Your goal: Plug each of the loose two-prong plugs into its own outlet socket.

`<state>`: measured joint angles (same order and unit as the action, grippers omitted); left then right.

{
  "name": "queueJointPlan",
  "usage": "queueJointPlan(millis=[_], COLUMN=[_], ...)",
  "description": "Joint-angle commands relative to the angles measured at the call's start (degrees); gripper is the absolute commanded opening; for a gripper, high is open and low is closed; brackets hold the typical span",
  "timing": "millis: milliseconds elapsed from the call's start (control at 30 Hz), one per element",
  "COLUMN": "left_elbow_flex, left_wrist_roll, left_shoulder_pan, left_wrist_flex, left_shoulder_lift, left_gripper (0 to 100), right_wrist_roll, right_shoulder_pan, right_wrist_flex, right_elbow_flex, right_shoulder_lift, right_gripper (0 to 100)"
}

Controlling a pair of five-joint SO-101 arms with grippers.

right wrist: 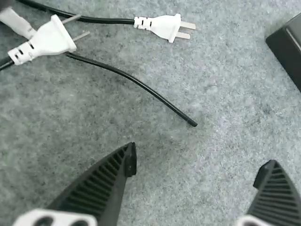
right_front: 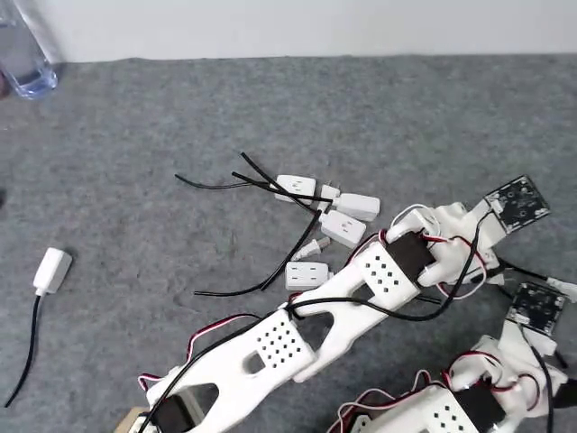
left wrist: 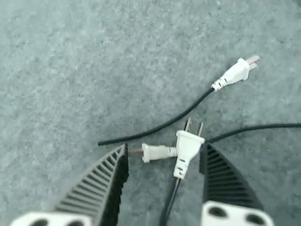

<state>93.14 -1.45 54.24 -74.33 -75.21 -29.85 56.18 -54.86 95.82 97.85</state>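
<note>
My left gripper (left wrist: 164,149) is open just above the grey carpet. Between its fingers lie a white two-prong plug (left wrist: 188,145) on a black cord and a second white plug (left wrist: 157,152) lying crosswise beside it. A third plug (left wrist: 237,71) rests farther off. My right gripper (right wrist: 201,157) is open over bare carpet, with two white plugs (right wrist: 44,40) (right wrist: 162,24) beyond it. Several white outlet sockets (right_front: 343,227) lie clustered mid-table, one of them (right_front: 306,274) right by an arm. Another white socket (right_front: 52,271) lies alone at the far left.
Loose black cords (right_front: 270,194) cross the socket cluster, and one cut cord end (right wrist: 193,123) lies ahead of the right gripper. A dark block (right wrist: 288,40) sits at that view's edge. A clear bottle (right_front: 22,59) stands at the back left. Both arms crowd the lower right.
</note>
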Motion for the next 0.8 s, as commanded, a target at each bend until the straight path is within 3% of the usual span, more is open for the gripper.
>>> queueJointPlan(millis=[0,500,767], left_elbow_flex=[2.77,2.68,-2.68], left_wrist_roll=[-1.58,1.14,0.97], left_shoulder_pan=[-1.49,-16.35,-27.25], left_wrist_flex=[-3.60,-25.85,-26.46], left_shoulder_lift=[9.05,30.59,38.59], left_gripper=[26,26,26], right_wrist_roll=[-0.62,-0.62,-0.35], right_shoulder_pan=[0.75,-1.01,-3.47], right_wrist_flex=[0.92,-1.89,-3.91], right_elbow_flex=[0.88,0.88,0.88], right_shoulder_lift=[0.04,0.48,0.48], right_gripper=[37.6,37.6,37.6])
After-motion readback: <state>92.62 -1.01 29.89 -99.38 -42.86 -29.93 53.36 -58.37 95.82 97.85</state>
